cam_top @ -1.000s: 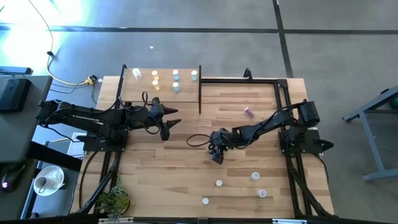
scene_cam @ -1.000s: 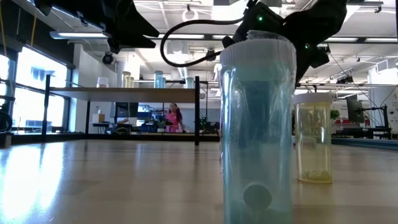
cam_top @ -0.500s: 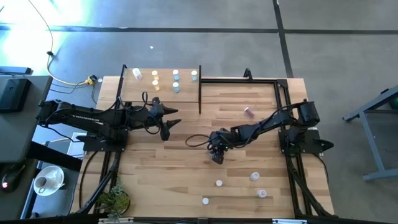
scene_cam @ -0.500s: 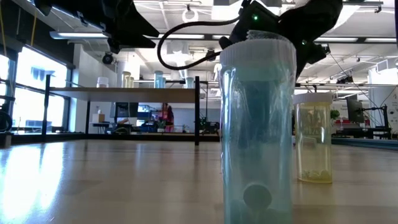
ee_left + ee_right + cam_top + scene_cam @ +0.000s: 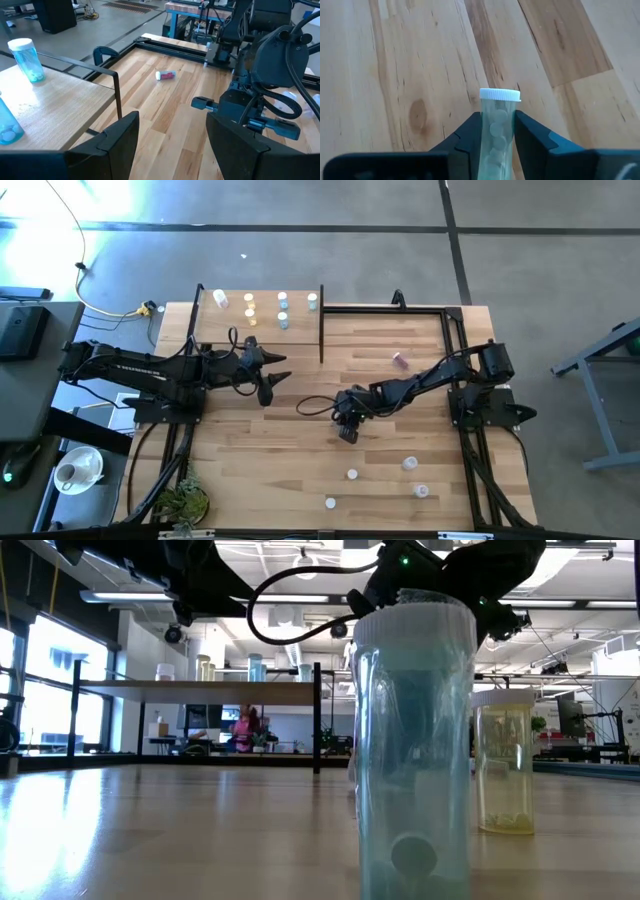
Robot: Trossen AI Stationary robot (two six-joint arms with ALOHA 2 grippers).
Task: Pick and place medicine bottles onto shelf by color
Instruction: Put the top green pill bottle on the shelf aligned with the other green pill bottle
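Note:
My right gripper [image 5: 347, 431] [image 5: 497, 131] is at mid-table, shut on a pale green-tinted medicine bottle [image 5: 496, 125] with a white cap. My left gripper [image 5: 270, 385] [image 5: 172, 145] hovers open just in front of the shelf [image 5: 262, 332], touching nothing. On the shelf stand several bottles [image 5: 283, 301], white, yellow and light blue. A pink bottle [image 5: 399, 360] [image 5: 165, 75] lies on its side on the table. In the low view a light blue bottle [image 5: 415, 740] and a yellow one [image 5: 503, 762] stand upright and hide the held bottle. My right gripper pinches the bottle's body [image 5: 495, 127] just below the cap [image 5: 500, 94], between its two fingers [image 5: 470, 132]. The fingers slant down from the table's right side. The cap end sticks out past the fingertips. The fingers hide the bottle's base, so whether it rests on the table cannot be told.
Several more small bottles [image 5: 409, 464] stand near the table's front right. A black metal frame [image 5: 385, 308] runs along the far and right edges. Black shelf posts [image 5: 321, 320] rise at the shelf's right side. Bare wood lies between the two grippers.
My right gripper has closed on the pale bottle while staying almost in place at mid-table. In the low view the cable loop above it has swung toward the left. My left arm has kept still.

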